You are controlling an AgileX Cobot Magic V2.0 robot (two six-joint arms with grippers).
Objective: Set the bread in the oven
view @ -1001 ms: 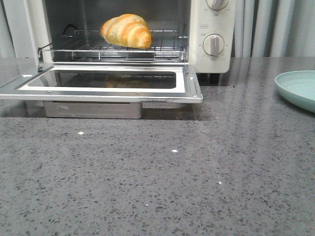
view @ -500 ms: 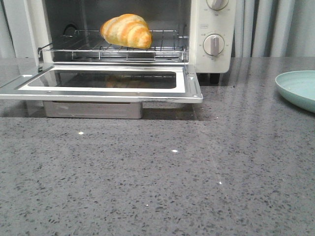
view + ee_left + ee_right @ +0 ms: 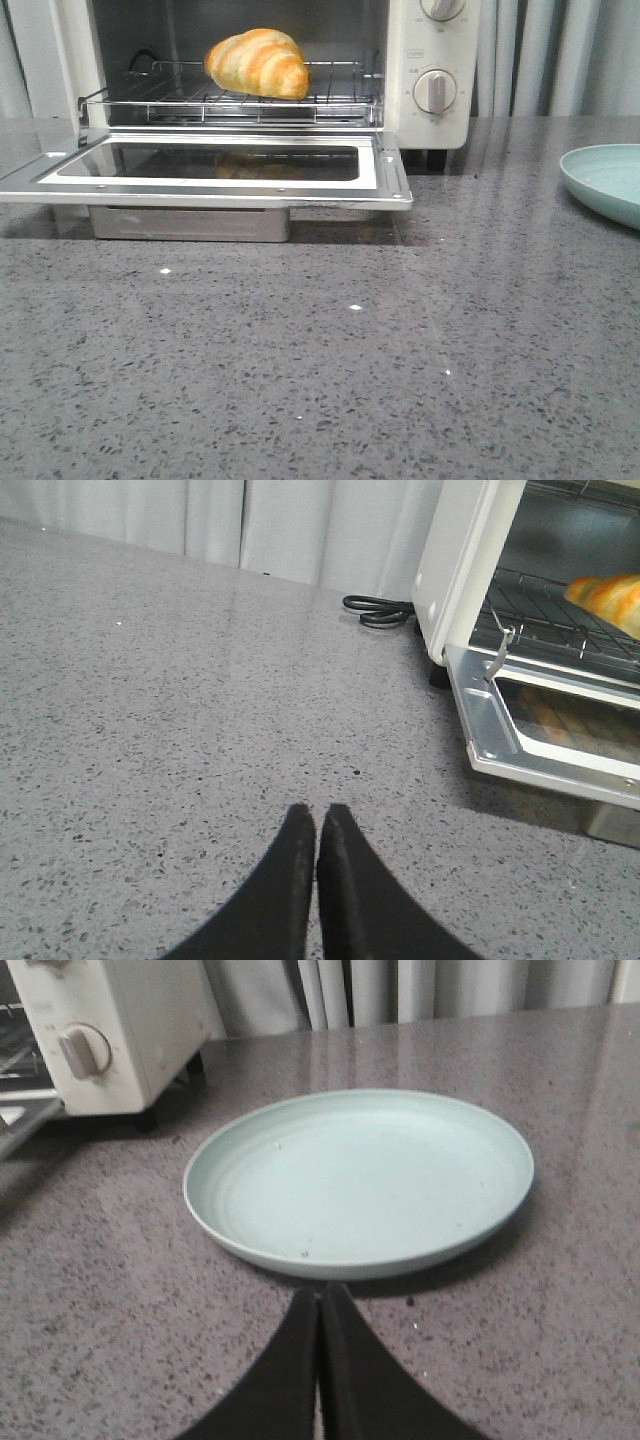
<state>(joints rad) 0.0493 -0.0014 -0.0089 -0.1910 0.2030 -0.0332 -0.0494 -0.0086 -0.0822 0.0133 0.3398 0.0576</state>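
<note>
Front view, bread (image 3: 257,62) on oven (image 3: 433,75) rack, lettering unreadable, both grippers pressed together

Front view faces the oven (image 3: 430,70) low and close; both wrist views share it.

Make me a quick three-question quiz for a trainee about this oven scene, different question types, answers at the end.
1. True or false: the bread lies on the wire rack inside the oven.
2. Multiple choice: the oven door is (A) shut, (B) dropped open, (C) missing.
3. Short answer: what lies on the green plate?

Key
1. True.
2. B.
3. Nothing but a few specks; it sits on the counter right of the oven. The left gripper and right gripper both show their fingers pressed together, holding nothing.
</note>
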